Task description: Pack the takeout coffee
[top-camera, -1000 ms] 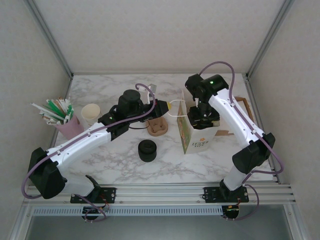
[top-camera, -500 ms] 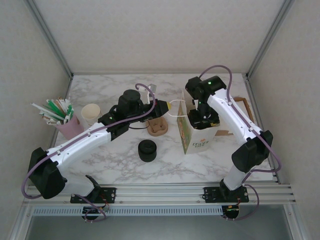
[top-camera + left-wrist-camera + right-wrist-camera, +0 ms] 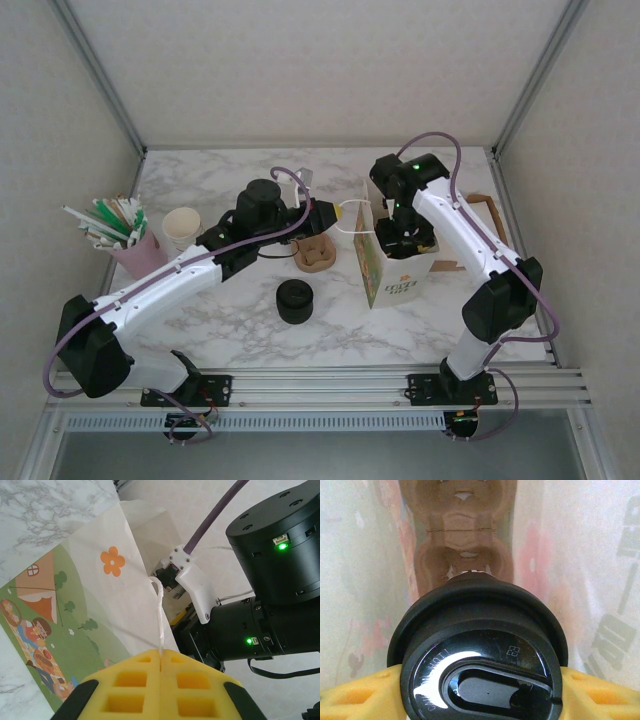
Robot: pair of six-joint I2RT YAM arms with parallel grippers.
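Observation:
The takeout coffee (image 3: 480,655), a cup under a glossy black lid, sits between the yellow pads of my right gripper (image 3: 480,692), which is shut on it inside the paper bag (image 3: 392,275). A brown moulded carrier (image 3: 462,540) lies on the bag's floor below the cup. From above, the right wrist (image 3: 404,235) reaches down into the bag's open top. My left gripper (image 3: 161,655) is shut on the bag's thin white handle (image 3: 160,605), pulling it left, with the bag's printed side (image 3: 65,605) beyond. In the top view, the left gripper (image 3: 325,215) is just left of the bag.
A cardboard cup carrier (image 3: 315,255) lies left of the bag, and a squat stack of black lids (image 3: 294,300) stands nearer me. Cream cups (image 3: 182,228) and a pink cup of straws (image 3: 125,240) stand at the left. A flat cardboard tray (image 3: 482,225) lies right of the bag.
The right arm has moved slightly deeper into the bag with the coffee still held. The left arm and the handle have not moved.

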